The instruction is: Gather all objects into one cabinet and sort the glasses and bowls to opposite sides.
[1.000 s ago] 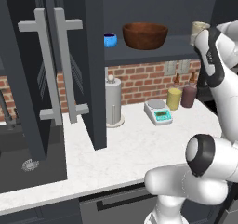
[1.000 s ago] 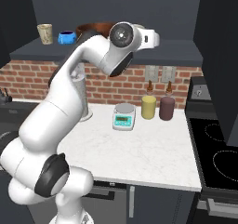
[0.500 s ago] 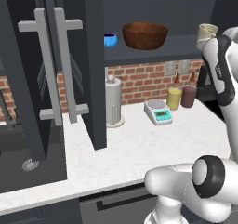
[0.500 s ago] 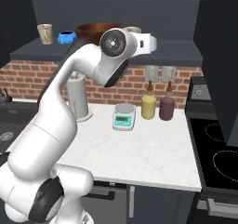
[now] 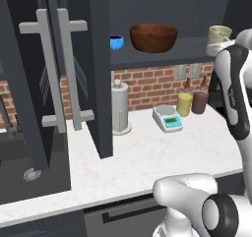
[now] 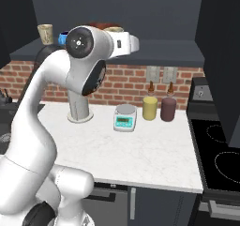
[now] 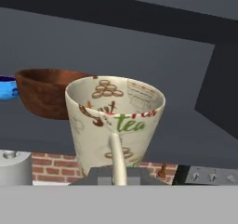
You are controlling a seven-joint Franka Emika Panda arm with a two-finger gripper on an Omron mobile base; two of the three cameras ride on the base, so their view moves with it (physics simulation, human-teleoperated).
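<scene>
Tool clenched on the cream cup, gripping its handle; cup upright, printed "tea". Cup is up at cabinet shelf height, at the shelf's right end. Wooden bowl sits on the shelf left of the tool, blue bowl further left beyond it, the two apart. Cabinet door hangs open far left. Below the tool on the worktop: scale, yellow jar, dark jar.
</scene>
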